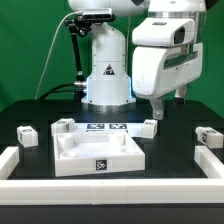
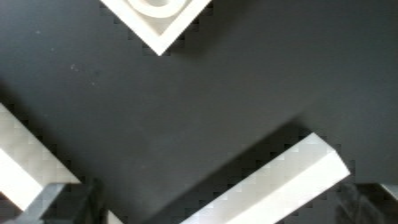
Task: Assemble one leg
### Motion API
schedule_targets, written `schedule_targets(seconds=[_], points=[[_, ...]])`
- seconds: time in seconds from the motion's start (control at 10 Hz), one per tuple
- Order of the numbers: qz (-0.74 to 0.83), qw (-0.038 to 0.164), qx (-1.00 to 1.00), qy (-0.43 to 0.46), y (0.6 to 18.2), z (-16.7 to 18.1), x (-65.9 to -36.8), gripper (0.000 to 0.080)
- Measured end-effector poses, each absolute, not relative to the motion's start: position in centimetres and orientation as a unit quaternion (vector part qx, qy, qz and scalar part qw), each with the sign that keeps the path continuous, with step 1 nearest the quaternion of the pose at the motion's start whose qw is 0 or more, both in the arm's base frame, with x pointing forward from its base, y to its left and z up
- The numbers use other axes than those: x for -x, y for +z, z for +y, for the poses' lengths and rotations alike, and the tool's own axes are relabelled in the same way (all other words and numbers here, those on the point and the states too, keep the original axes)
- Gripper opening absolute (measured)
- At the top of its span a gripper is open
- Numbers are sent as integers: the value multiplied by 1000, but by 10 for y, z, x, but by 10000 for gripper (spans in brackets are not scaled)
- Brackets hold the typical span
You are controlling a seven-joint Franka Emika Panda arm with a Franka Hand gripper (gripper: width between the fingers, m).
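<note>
You can see the gripper [image 1: 158,110] hanging from the big white arm on the exterior view's right, a little way above the black desk [image 1: 180,152]. In the wrist view two dark fingers show at the edges of the picture. The fingers look spread wide apart, and nothing is held between them. The nearest leg [image 1: 150,127] is a small white block. It sits on the desk just below the gripper and a bit toward the exterior view's left, and the gripper is not touching it. A second leg [image 1: 62,126] sits on the other side of the marker board [image 1: 105,127]. The left leg [image 1: 25,133] is far out on the exterior view's left and shows a black square tag. The right leg [image 1: 210,135] is far out on the exterior view's right. All four lie on the desk, apart from each other. The big white tray-like panel [image 1: 95,150] lies flat in the middle, in front of the marker board, with a small tag on its front wall. A low white border [image 1: 110,190] runs along the front and up both sides of the desk. The robot base [image 1: 106,70] stands at the back. The wrist view also shows dark desk, a white triangle shape [image 2: 157,20] with a grey ring on it, and a white strip [image 2: 285,182], but you cannot tell what those are.
</note>
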State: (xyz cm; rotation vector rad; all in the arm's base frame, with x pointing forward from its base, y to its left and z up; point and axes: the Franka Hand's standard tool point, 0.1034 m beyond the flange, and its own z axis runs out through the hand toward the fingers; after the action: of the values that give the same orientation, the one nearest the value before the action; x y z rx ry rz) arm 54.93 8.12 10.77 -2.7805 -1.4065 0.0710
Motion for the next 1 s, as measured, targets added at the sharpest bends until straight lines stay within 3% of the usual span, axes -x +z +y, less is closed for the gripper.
schedule_targets(seconds=[0.6, 1.0], points=[[-452, 12, 892, 23, 107, 80, -549, 650], [-577, 23, 816, 30, 91, 45, -524, 650]])
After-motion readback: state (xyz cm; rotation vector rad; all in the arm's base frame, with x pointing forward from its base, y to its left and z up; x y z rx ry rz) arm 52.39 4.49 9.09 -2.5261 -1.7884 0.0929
